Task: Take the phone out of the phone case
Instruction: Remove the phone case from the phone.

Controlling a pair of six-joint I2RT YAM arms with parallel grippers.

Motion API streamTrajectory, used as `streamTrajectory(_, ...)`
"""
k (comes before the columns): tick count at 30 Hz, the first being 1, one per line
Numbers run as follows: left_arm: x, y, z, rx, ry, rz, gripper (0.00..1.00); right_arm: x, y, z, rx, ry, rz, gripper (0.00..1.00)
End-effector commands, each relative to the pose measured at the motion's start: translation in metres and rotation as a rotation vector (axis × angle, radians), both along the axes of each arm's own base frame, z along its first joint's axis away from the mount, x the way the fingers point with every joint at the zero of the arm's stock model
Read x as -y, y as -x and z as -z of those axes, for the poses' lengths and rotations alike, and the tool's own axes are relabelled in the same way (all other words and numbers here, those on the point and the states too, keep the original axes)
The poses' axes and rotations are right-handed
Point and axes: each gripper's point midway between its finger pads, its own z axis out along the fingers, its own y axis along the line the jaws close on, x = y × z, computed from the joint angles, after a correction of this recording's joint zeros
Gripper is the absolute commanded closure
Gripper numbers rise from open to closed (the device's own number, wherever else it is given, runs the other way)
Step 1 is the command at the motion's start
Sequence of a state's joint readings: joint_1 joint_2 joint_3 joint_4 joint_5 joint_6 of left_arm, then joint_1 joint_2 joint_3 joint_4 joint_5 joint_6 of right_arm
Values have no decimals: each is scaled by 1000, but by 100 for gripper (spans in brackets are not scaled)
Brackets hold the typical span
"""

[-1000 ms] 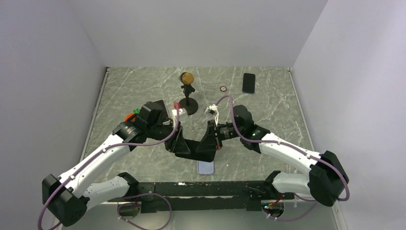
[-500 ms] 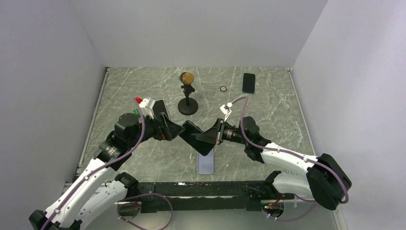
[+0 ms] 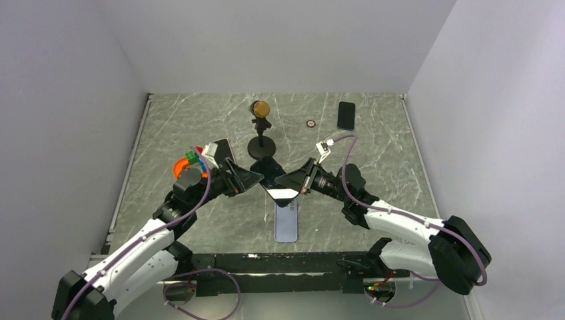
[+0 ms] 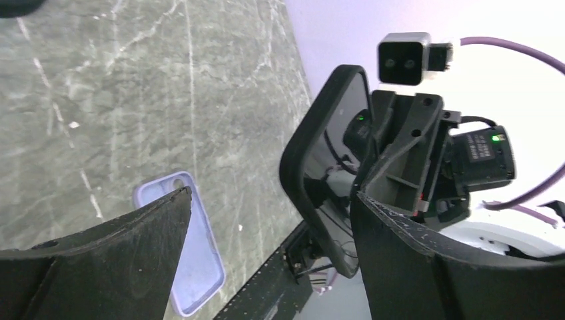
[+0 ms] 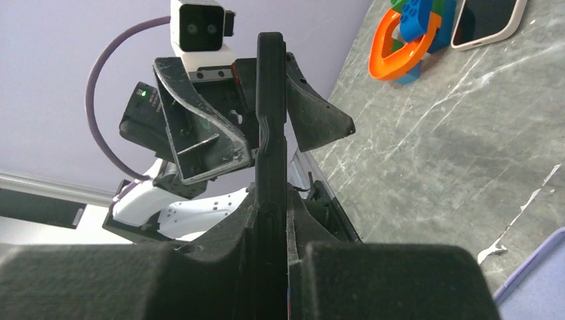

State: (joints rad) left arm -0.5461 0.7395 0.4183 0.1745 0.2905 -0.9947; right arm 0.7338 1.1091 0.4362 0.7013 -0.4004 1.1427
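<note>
The black phone [image 3: 272, 175] hangs in a black case above the table, tilted on edge. My right gripper [image 3: 294, 183] is shut on it. In the right wrist view the phone [image 5: 271, 100] rises edge-on from between the closed fingers of that gripper [image 5: 271, 207]. The empty lavender phone case [image 3: 286, 225] lies flat on the table below, also seen as the case [image 4: 193, 260] in the left wrist view. My left gripper [image 3: 248, 177] stands open just left of the phone, not touching it. In its own view the phone [image 4: 320, 167] sits beyond the open left gripper [image 4: 272, 197].
A black stand with a gold ball [image 3: 260, 130] rises behind the phone. A second dark phone [image 3: 346, 115] and a small ring [image 3: 310, 123] lie at the back right. An orange and coloured toy [image 3: 182, 164] sits at the left, beside a white-cased phone [image 5: 486, 20].
My left gripper opened, let go of the phone and moved toward the back. My right gripper kept the phone and carried it up and toward the back, clear of the lavender case.
</note>
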Motion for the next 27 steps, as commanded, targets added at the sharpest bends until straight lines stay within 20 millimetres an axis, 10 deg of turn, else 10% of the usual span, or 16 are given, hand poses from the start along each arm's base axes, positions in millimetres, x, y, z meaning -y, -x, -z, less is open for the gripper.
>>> streamTrajectory(1, 15, 4, -51, 137, 156, 89, 10, 0, 1, -45, 64, -181, -10, 100)
streamTrajectory(17, 24, -9, -67, 154, 259, 90, 53, -20, 11, -49, 81, -240, -6, 100)
streamTrajectory(22, 27, -8, -71, 172, 262, 115, 85, -33, 23, -46, 146, -191, -51, 100)
streamTrajectory(27, 25, 2, -73, 236, 193, 187, 100, -34, 28, 1, 140, 90, -103, 51)
